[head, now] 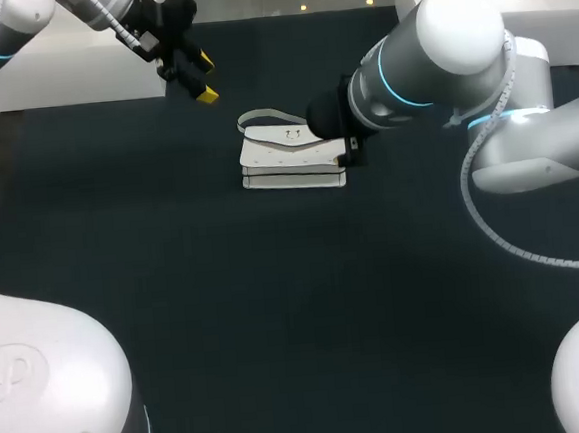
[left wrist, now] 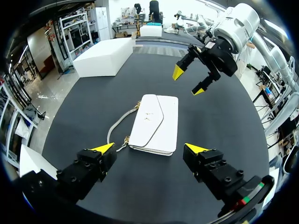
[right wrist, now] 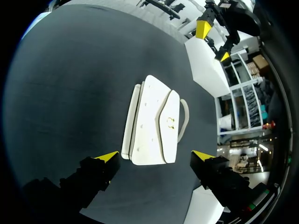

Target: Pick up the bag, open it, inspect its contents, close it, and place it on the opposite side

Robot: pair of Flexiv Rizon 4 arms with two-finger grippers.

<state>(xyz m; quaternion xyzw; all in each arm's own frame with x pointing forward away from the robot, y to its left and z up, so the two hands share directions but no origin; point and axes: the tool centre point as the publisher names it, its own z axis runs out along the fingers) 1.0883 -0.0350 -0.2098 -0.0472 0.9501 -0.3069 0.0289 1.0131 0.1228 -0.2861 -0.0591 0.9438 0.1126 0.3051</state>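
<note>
The bag [head: 293,156] is lying flat on the counter [head: 277,308] with its flap closed. Its strap [head: 262,115] is looping out from one long edge. Nothing is holding it yet, so the pick-up looks like the step in hand.

The right jaws are standing wide open and empty. The bag [right wrist: 152,123] is sitting just ahead of them and below, roughly centred between the lines of the two fingertips [right wrist: 107,156]. The strap [right wrist: 185,114] is curving out on the side of one finger. In the head view the right arm [head: 427,55] is hiding these jaws at the bag's end.

The left jaws are also gaping wide and holding nothing. They are hanging further off, with the bag [left wrist: 154,123] ahead of them and the right jaws raised beyond its far end.

A good grasp probably means bringing the right jaws straight down so the fingers are straddling the bag's stacked edge rather than its broad face. Keeping the clasp [right wrist: 169,122] clear of the jaws should leave the flap free for opening. The strap could snag a descending finger, so keeping it outside the jaws seems wise. The smooth, flat shell may slide on the counter if only one finger is touching it first.
</note>
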